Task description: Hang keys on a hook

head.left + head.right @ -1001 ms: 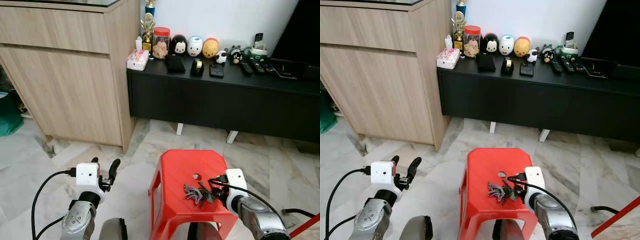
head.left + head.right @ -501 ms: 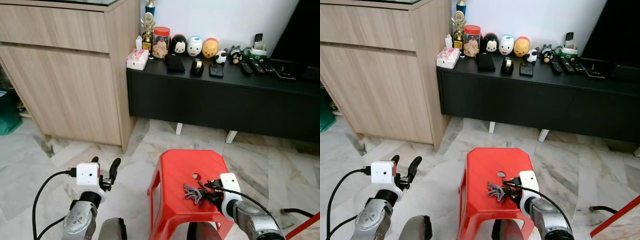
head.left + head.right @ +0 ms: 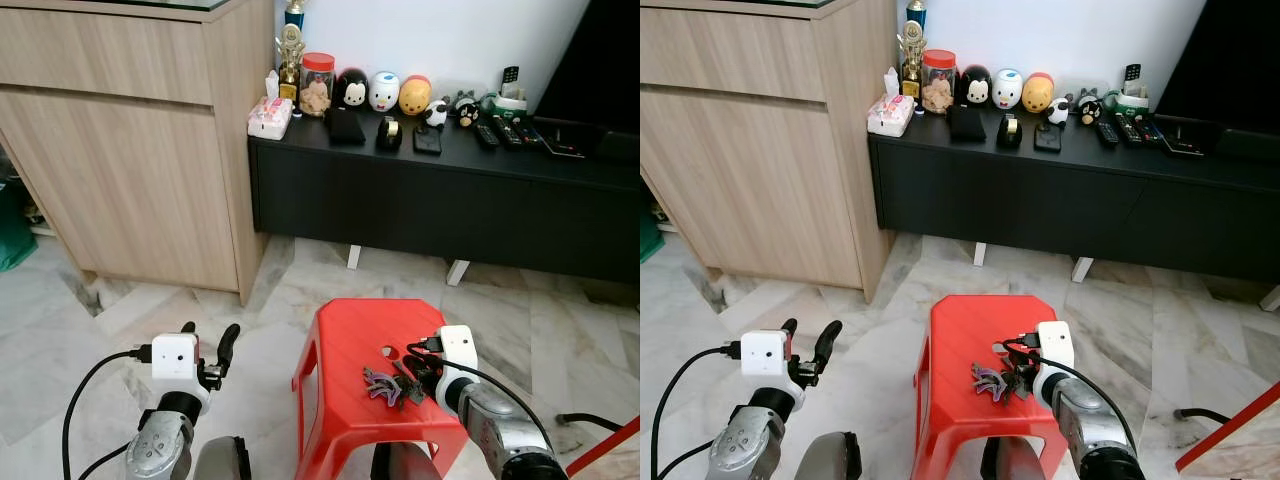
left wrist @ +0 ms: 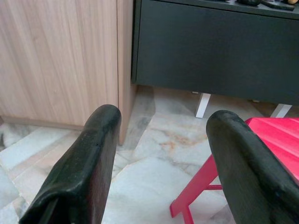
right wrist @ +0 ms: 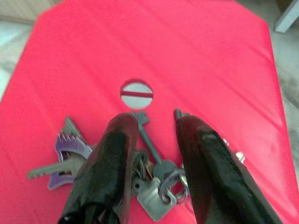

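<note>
Keys [image 5: 117, 163] on red stool [image 5: 196, 60], right gripper [image 5: 154, 126] jaws apart, straddling the bunch

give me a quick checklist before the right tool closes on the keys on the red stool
1. Keys lie flat on the red stool: ok.
2. Right tool is over the bunch, fingers straddling the rings and one key shank: ok.
3. Fingers are open with a gap to close: ok.
4. Fingertips are down at the stool top, low enough to pinch: cannot tell.
5. Left tool is open, off to the stool's left and away from the keys: ok.
6. A hook to hang them on is located: not ok, none can be made out by the wooden cabinet or black console.
</note>
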Motion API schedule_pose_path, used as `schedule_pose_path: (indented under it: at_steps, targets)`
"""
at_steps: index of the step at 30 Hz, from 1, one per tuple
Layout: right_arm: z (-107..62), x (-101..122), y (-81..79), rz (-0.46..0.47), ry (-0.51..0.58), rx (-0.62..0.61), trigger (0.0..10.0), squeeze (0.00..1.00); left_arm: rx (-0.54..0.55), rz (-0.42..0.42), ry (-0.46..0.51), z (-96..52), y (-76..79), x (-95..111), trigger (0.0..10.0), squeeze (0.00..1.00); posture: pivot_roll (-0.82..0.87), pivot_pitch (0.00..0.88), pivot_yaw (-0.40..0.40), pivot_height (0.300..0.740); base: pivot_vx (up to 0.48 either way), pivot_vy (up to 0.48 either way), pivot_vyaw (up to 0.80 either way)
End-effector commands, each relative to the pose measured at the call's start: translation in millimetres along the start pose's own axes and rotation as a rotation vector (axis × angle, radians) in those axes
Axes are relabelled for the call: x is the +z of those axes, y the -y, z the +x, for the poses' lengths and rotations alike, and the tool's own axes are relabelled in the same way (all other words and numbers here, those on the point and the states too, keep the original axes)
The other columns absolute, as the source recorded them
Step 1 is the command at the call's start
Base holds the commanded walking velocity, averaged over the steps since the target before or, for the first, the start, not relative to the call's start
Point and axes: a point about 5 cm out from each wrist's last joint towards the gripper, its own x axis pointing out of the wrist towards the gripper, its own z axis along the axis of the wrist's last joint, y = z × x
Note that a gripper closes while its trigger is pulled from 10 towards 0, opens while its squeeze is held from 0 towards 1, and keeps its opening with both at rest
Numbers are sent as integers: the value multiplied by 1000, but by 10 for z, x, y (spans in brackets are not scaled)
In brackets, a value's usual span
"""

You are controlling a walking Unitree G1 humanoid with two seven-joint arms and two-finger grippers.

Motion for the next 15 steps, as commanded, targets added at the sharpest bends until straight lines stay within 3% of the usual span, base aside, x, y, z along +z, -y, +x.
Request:
schedule_pose_path:
  at_steps: [1,4,15]
  targets:
    - [-8,-14,43,1,-7,-19,10000,0,-13,1,13,-6,42,37,10000,0,74,0,-127,590,0,0,0]
    - [-6,-56,107,14,-21,-70,10000,0,-20,2,14,-37,68,45,10000,0,68,0,-129,590,0,0,0]
    - [8,25,86,5,14,-43,10000,0,-22,-3,13,-122,118,48,10000,0,69,0,-152,590,0,0,0]
